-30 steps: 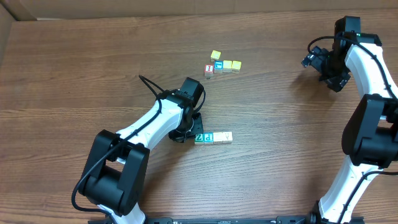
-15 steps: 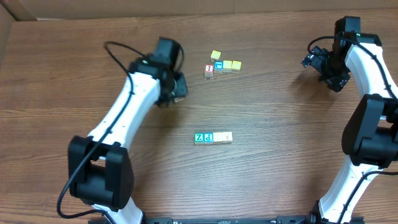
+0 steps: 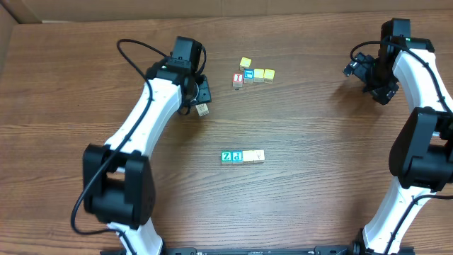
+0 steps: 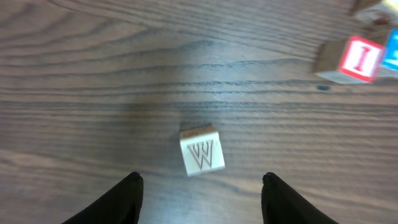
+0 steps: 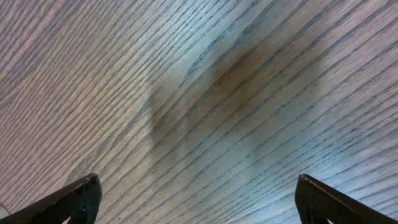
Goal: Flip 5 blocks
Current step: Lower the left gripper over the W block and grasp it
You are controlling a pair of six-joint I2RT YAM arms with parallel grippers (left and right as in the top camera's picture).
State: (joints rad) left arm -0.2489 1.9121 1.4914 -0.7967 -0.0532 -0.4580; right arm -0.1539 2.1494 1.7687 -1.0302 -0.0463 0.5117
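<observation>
A whitish block marked W (image 4: 202, 150) lies on the table just ahead of my left gripper (image 4: 201, 180), free of both fingers; overhead it is the small pale block (image 3: 202, 109) beside the left gripper (image 3: 199, 100), which is open. Near the table's middle is a row of blocks: a teal-green one (image 3: 226, 157), a blue one (image 3: 238, 156) and two pale ones (image 3: 254, 156). My right gripper (image 3: 364, 71) hangs open at the far right over bare wood (image 5: 199, 186), holding nothing.
At the back sits a cluster: a red-faced cube (image 3: 238, 80), a blue-faced cube (image 3: 248, 74) and yellow cubes (image 3: 263, 74). The red cube (image 4: 357, 57) also shows at the upper right of the left wrist view. A cardboard wall (image 3: 21, 10) borders the back.
My left arm swung from beside the middle row up to the back left. Its jaws opened and the W block now lies on the table. The right arm has not moved.
</observation>
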